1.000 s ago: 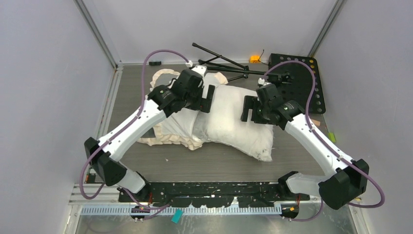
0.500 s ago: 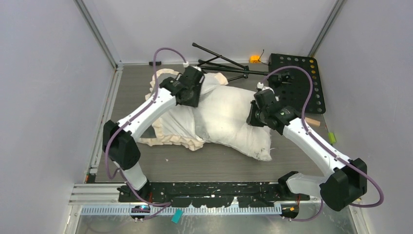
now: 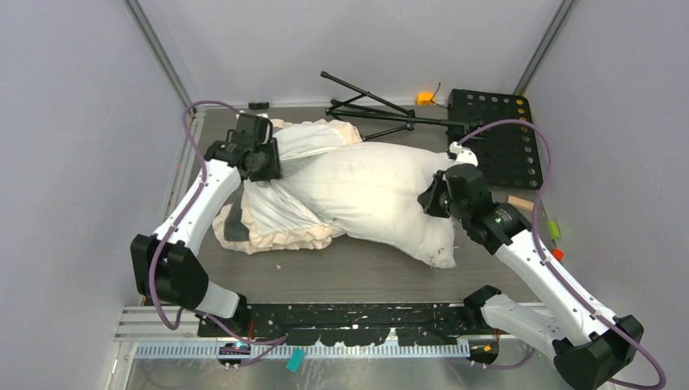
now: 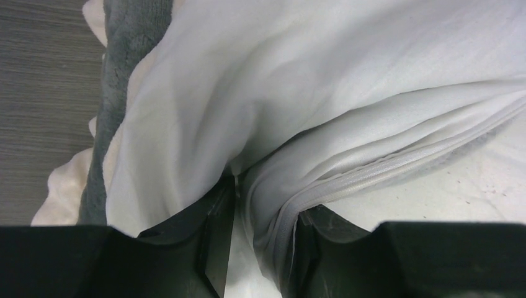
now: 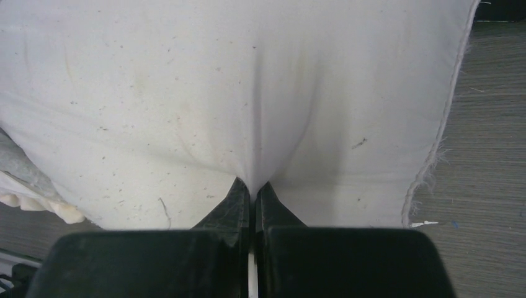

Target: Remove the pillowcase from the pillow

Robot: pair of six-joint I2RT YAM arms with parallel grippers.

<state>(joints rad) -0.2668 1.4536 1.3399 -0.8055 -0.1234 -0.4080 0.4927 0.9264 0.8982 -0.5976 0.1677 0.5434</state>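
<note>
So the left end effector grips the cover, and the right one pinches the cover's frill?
Not quite: the right end effector is pinching the plain white pillow instead, as the right wrist view shows. The left end effector does grip the cover.

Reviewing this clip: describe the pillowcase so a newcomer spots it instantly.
In the middle of the grey table lies a white pillow. The pillowcase is bunched at its left end, pinched by the left gripper. Unlike the plain speckled pillow, it has a cream ruffled frill and dark grey plush.
</note>
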